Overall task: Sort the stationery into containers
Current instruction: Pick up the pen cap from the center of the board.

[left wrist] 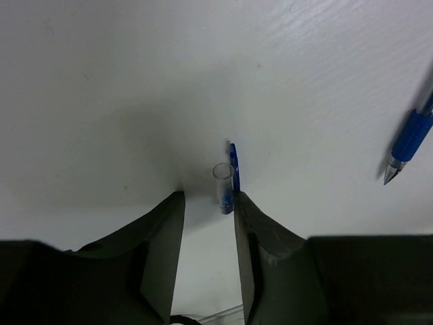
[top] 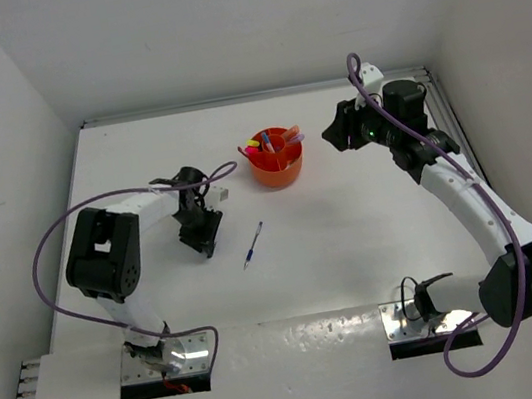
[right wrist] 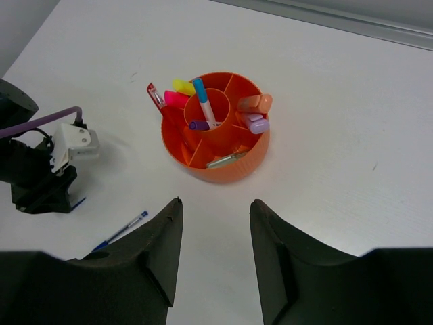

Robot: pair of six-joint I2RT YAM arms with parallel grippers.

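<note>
The round orange tub stands at the middle back and holds several pens and markers; in the right wrist view I see yellow and pink caps, a red pen, a blue marker in the central cup, and orange and lilac markers. A thin blue pen lies uncapped on the table. My left gripper is open, low over the table, with a clear pen cap with a blue clip at its right fingertip. My right gripper is open and empty, raised right of the tub.
White walls enclose the table at the left, back and right. A purple cable loops from the left arm. The left arm's wrist shows at the left of the right wrist view.
</note>
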